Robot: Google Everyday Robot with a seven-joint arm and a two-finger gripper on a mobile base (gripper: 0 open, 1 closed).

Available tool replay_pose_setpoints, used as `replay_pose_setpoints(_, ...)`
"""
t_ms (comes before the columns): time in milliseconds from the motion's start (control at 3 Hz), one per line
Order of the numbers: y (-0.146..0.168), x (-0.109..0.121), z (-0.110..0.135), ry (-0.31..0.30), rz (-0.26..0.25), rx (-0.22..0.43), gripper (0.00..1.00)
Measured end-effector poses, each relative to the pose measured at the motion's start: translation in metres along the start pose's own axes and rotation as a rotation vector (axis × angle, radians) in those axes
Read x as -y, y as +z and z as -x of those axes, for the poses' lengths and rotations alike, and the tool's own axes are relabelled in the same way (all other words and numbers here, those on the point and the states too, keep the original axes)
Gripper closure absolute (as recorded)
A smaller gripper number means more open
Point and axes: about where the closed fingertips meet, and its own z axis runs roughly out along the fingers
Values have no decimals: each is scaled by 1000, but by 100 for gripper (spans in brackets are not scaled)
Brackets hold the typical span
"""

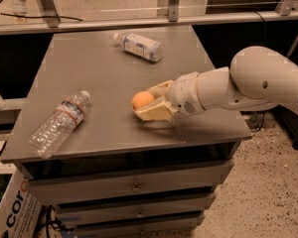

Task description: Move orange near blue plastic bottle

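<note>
We see the claw (146,104) near the front middle of the table (89,73), its two cream fingers clamped around the orange (141,99), which seems to sit just above the surface. The blue plastic bottle (139,45) lies on its side well apart, toward the far edge.

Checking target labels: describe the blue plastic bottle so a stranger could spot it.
On the grey cabinet top, the blue plastic bottle lies near the far edge, beyond the gripper holding the orange. It is stubby with a wide white-and-blue label, unlike the long ribbed bottle at the front left.
</note>
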Motion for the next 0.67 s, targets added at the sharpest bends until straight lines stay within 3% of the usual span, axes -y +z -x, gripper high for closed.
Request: replay_pose_setpoints(667, -85, 70, -3, 8, -184, 3, 100)
